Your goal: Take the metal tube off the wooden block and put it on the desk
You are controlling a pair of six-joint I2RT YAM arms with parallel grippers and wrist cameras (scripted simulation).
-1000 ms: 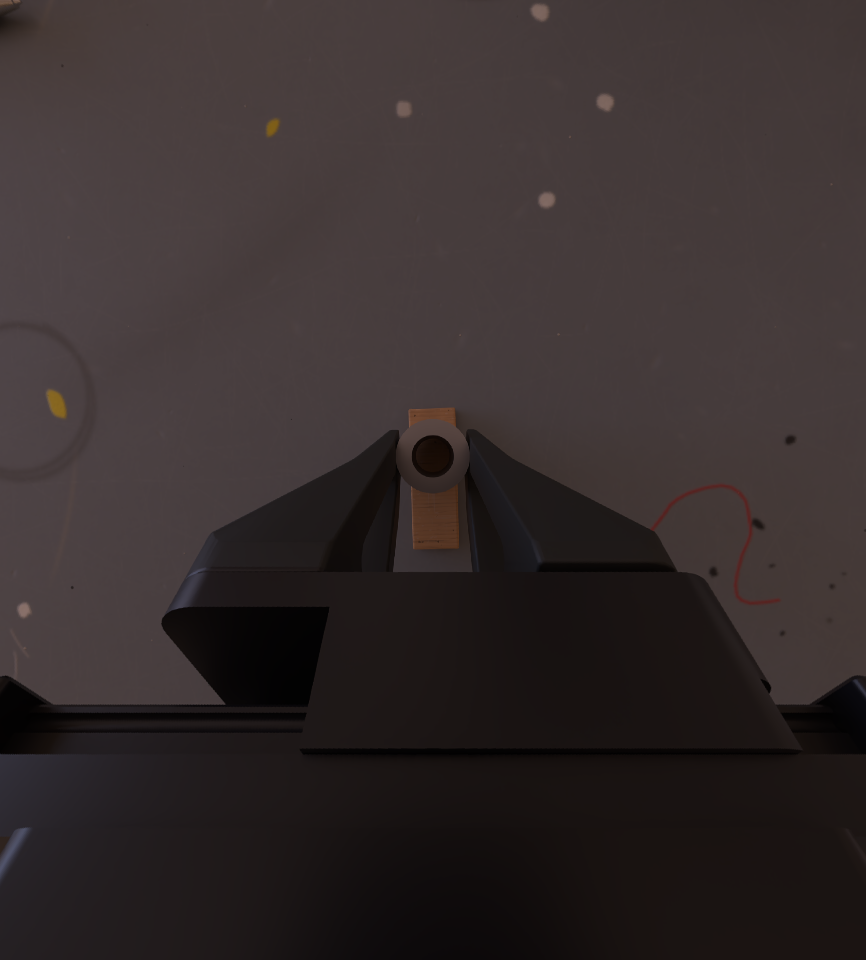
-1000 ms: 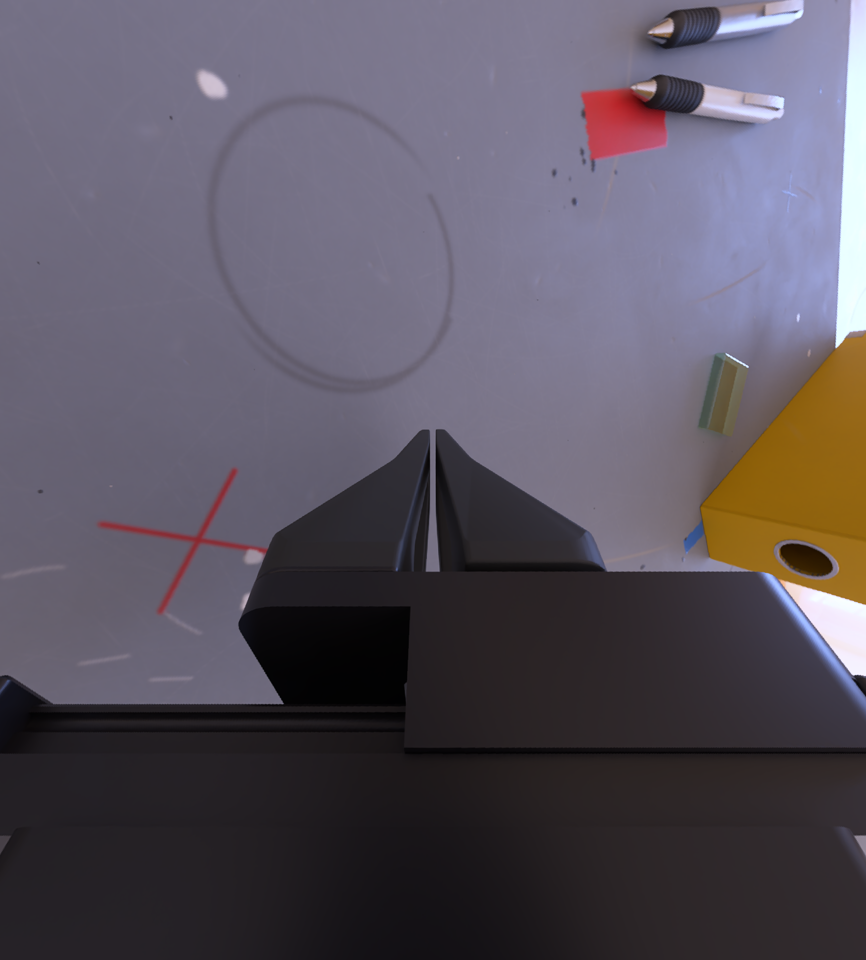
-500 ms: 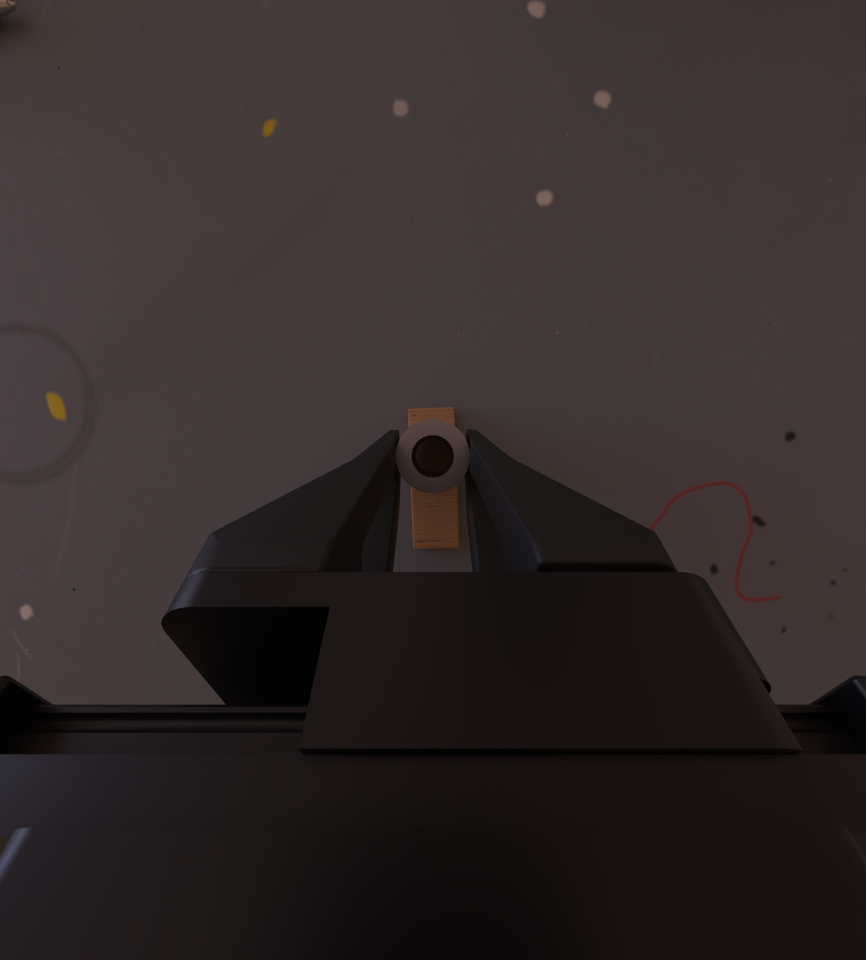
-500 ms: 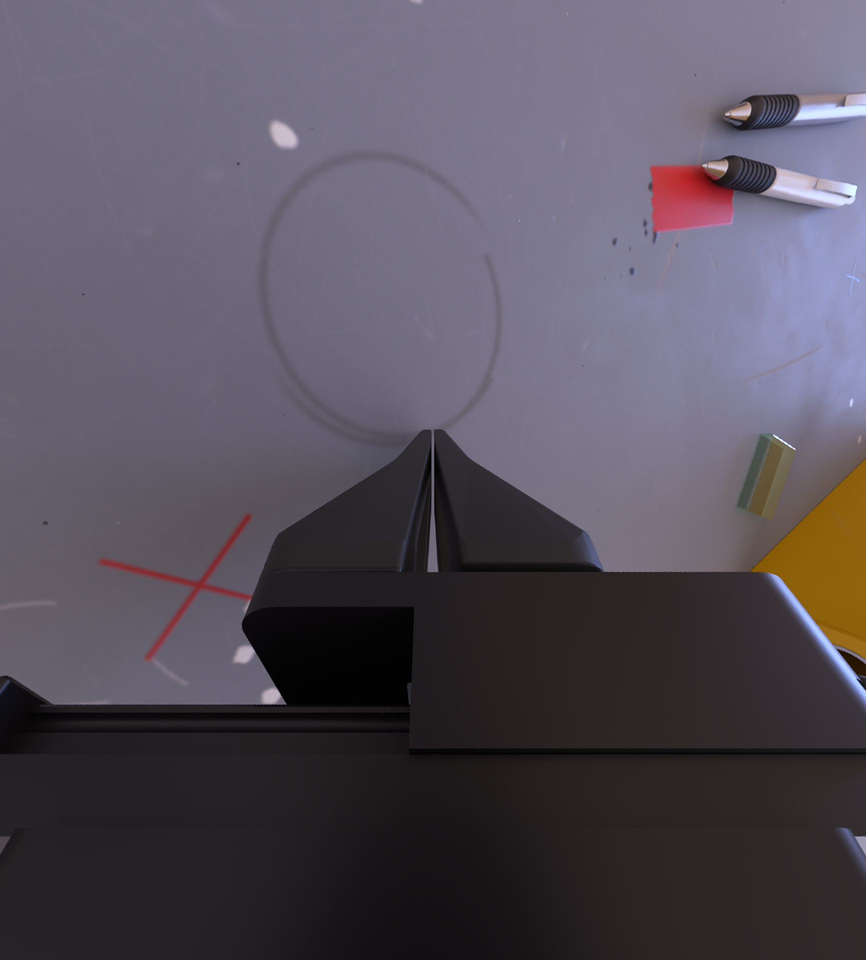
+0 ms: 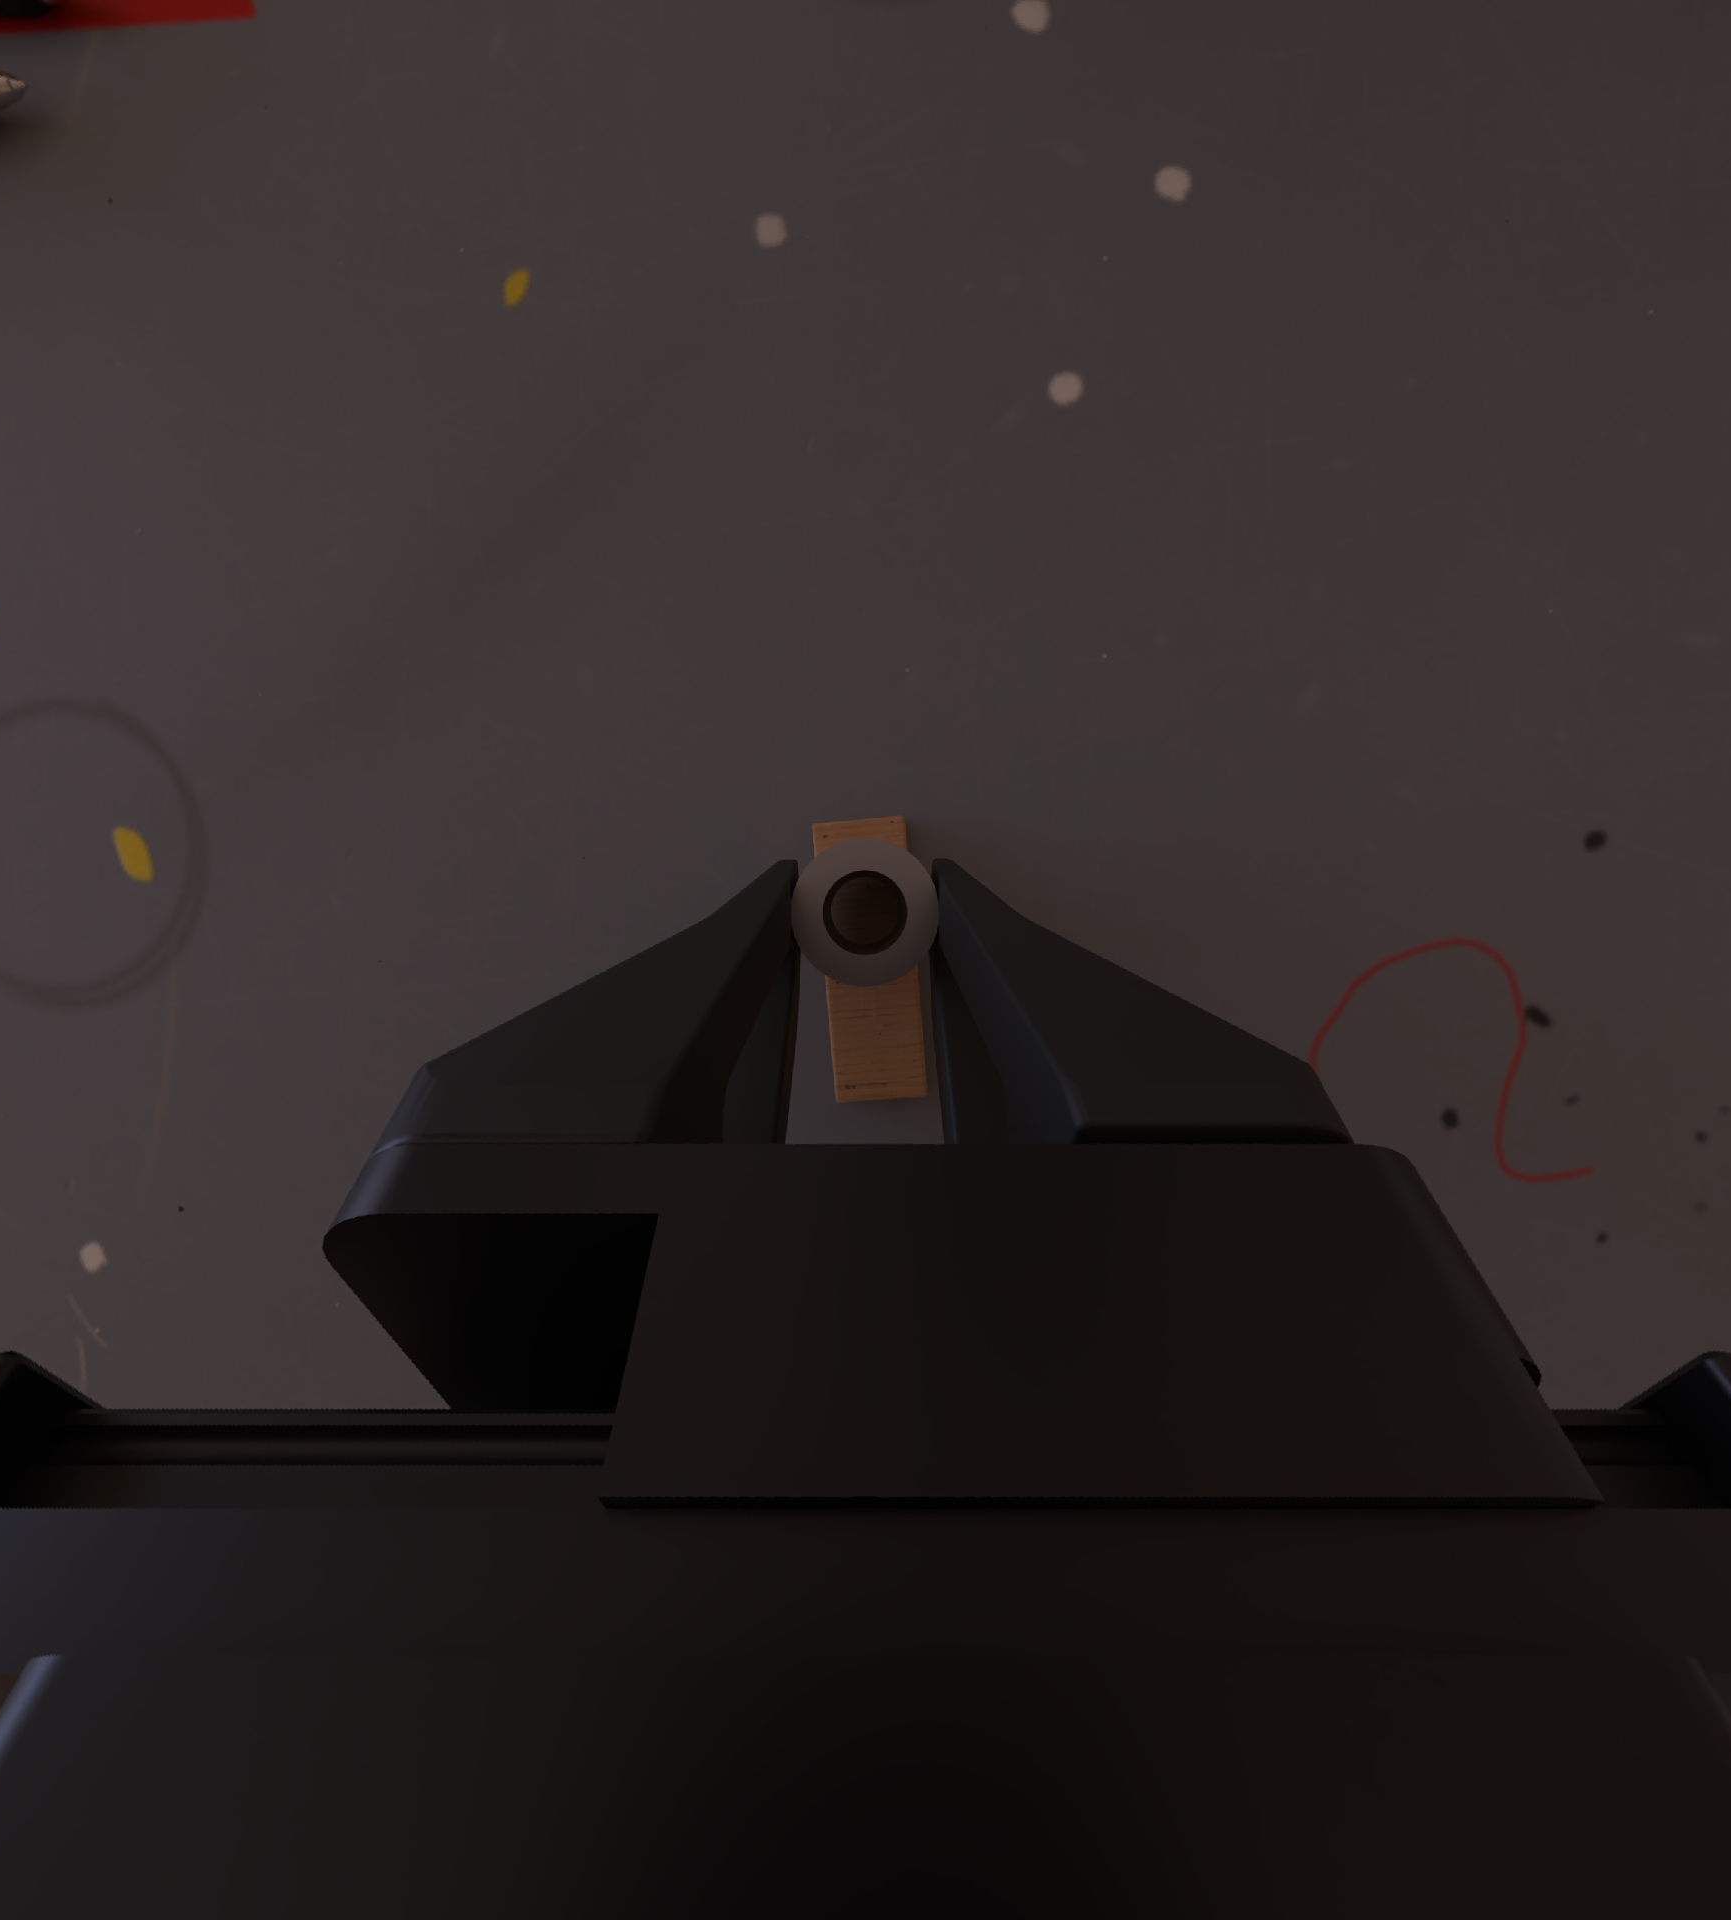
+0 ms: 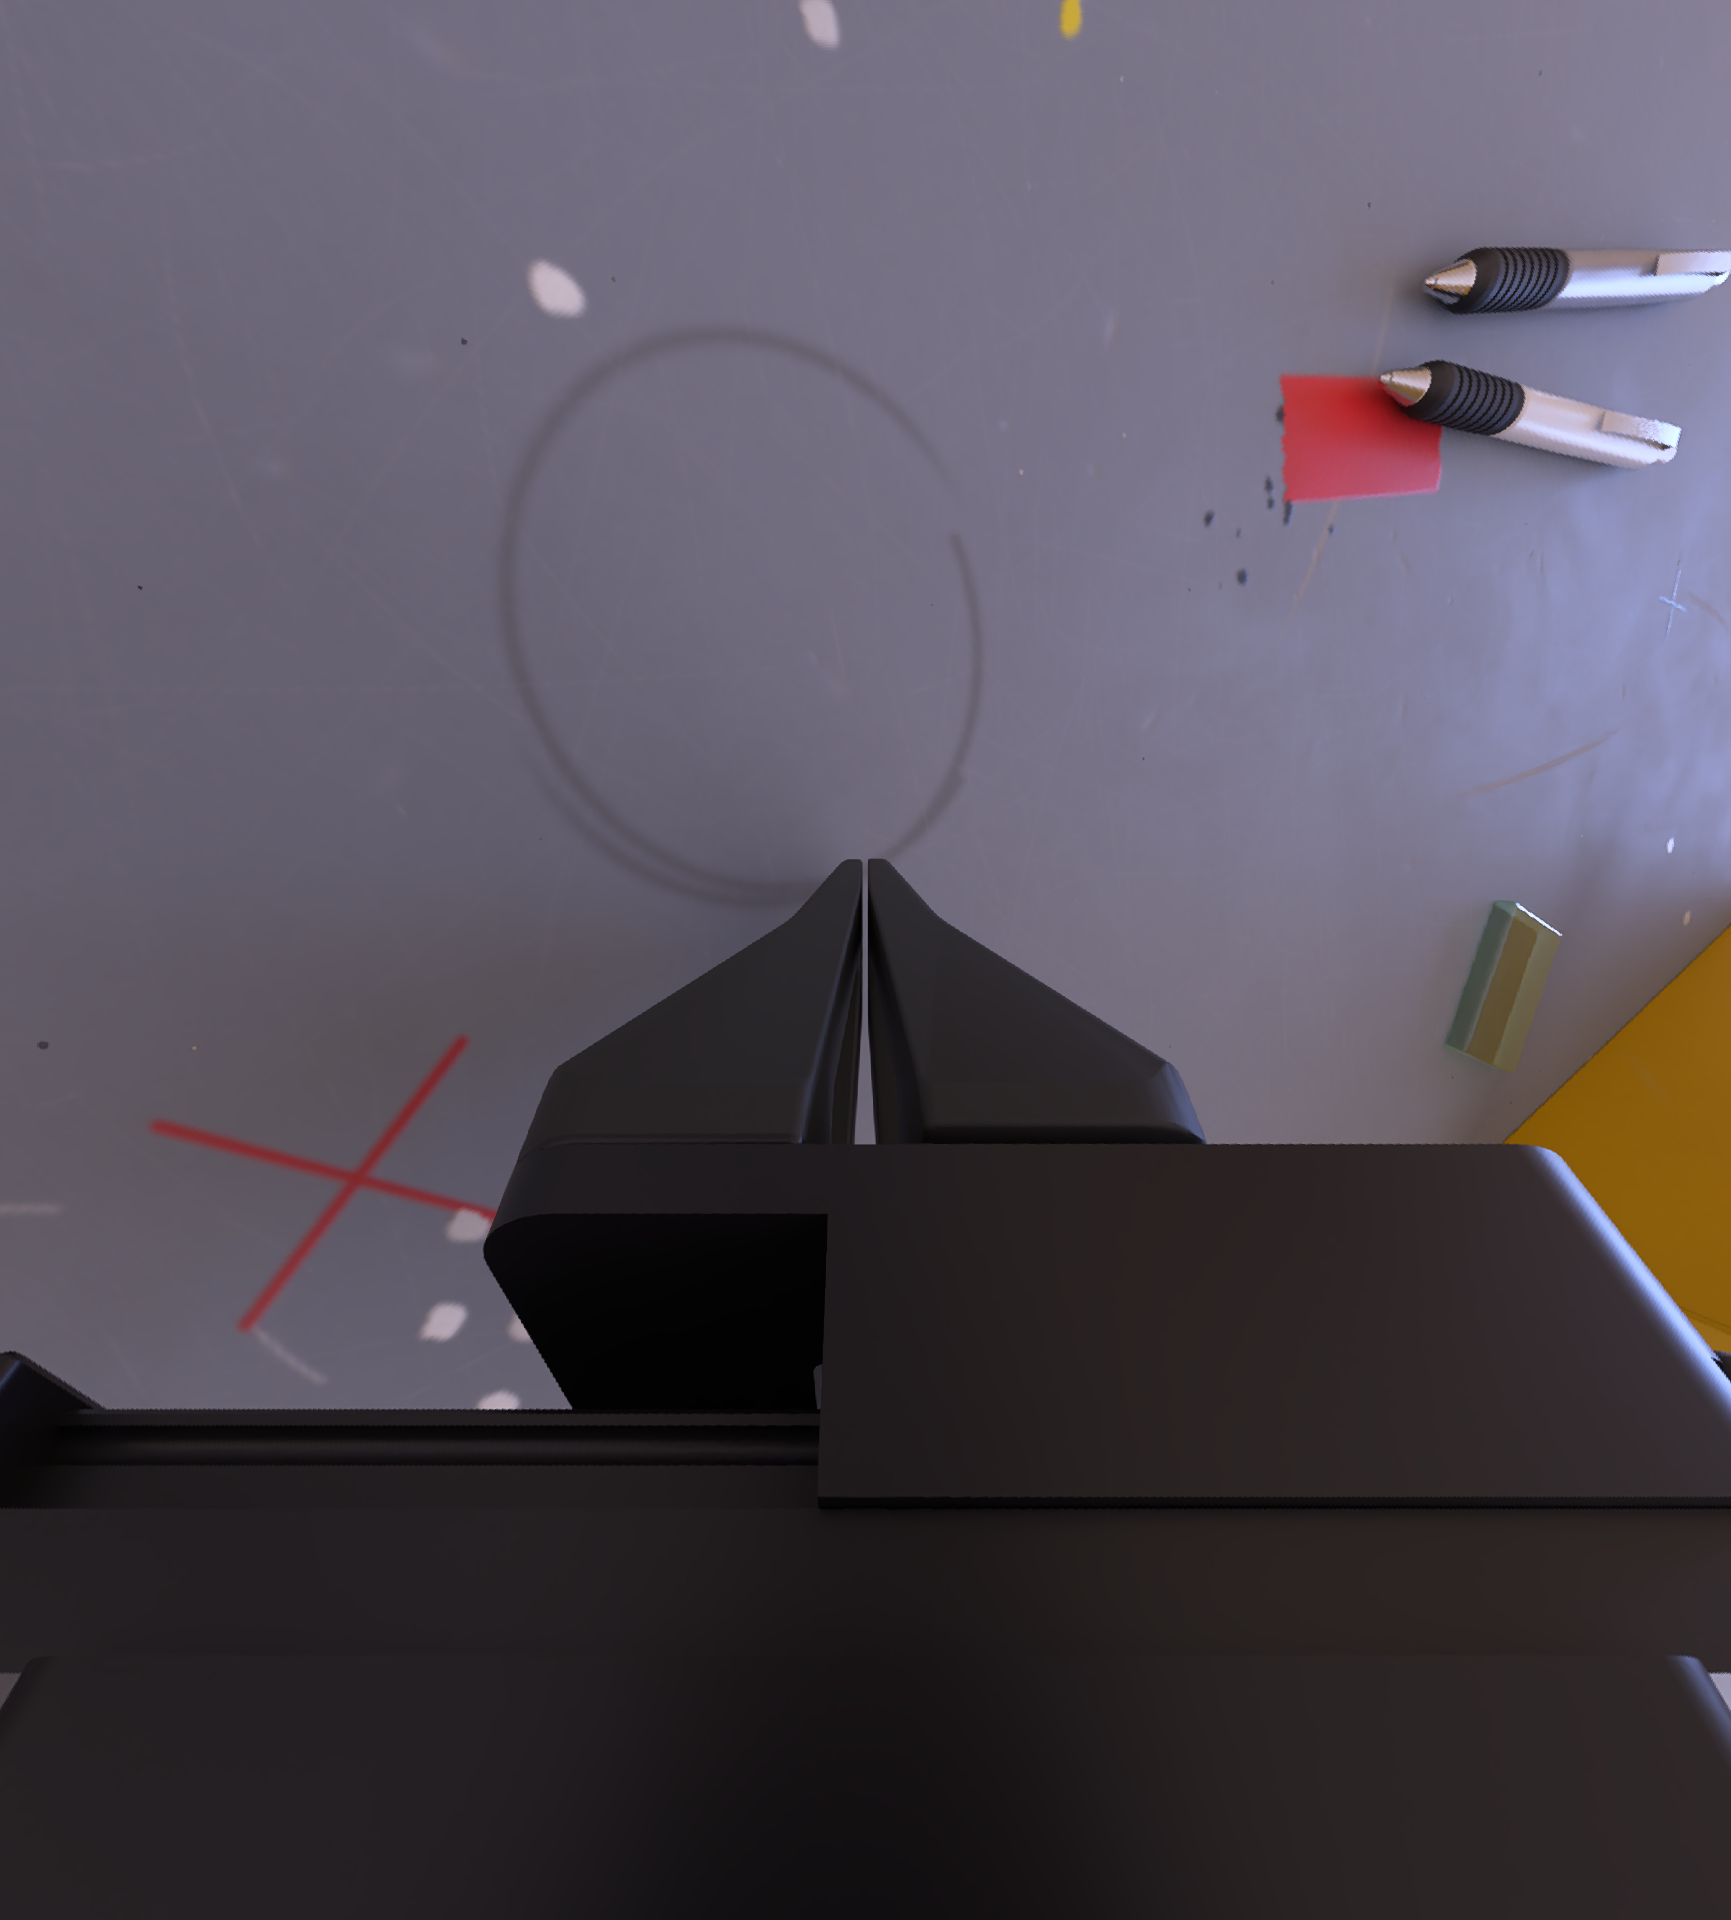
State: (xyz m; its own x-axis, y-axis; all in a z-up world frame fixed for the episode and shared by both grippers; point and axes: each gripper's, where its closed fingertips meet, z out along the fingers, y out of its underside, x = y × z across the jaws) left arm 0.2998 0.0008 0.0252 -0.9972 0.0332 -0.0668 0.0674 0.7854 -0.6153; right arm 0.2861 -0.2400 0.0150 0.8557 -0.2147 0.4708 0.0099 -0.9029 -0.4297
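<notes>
Your left gripper (image 5: 864,883) points straight down at the grey desk (image 5: 1048,623), and its two black fingers are pinched against the sides of the metal tube (image 5: 863,912). You see the tube end-on, a pale ring with a dark bore. Directly beneath it lies the wooden block (image 5: 879,1039), a narrow tan strip running between the fingers and poking out just past the tube's far side. Whether the tube touches the block cannot be told from this angle.

Around it, the desk carries pale and yellow flecks, a faint drawn circle (image 5: 61,852) to the left, and a red squiggle (image 5: 1422,1049) to the right.

Your right gripper (image 6: 864,883) hangs over another part of the desk with its fingers pressed together on nothing. Ahead of it is a larger drawn circle (image 6: 736,613); a red cross (image 6: 352,1179) sits lower left. To the right lie two pens (image 6: 1578,294), one tip resting on a red scrap (image 6: 1354,457), then a small green eraser (image 6: 1503,1000) and a yellow box (image 6: 1713,1091).
</notes>
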